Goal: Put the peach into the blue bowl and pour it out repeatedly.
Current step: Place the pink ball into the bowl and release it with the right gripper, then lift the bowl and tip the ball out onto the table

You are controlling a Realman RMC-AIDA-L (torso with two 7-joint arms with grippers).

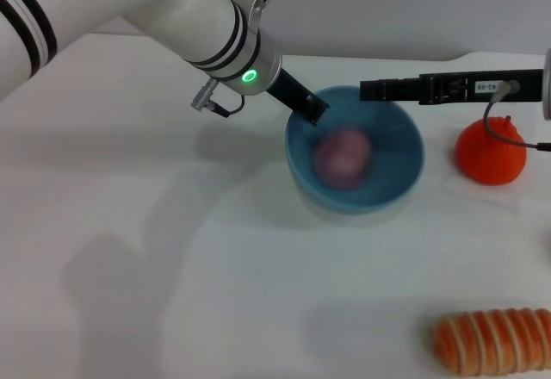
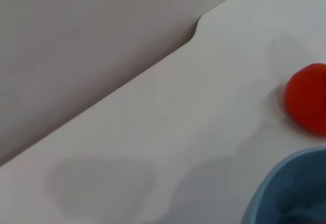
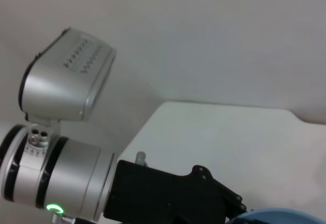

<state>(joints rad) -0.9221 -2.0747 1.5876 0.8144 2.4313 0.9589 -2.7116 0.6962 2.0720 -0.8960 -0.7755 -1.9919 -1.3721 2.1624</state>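
The peach (image 1: 342, 158) lies inside the blue bowl (image 1: 400, 172), near the middle. It looks blurry. The bowl sits on the white tabletop (image 1: 172, 267).

The left hand (image 1: 308, 108) reaches down from the left and grips the bowl's rim on the side nearest that arm. Its dark fingers (image 1: 300, 99) are clamped on the rim.

The right hand (image 1: 370, 90) comes in from the right and hangs over the far edge of the bowl. I cannot tell if it is clenched or let go.

An orange-red fruit (image 1: 490, 151) with a small stem sits on the tabletop to the right of the bowl, a little apart from it. A striped orange bread roll (image 1: 492, 341) lies at the near right corner.

In the left wrist view, the bowl's rim (image 2: 265, 188) shows with the orange-red fruit (image 2: 307, 98) just past it.
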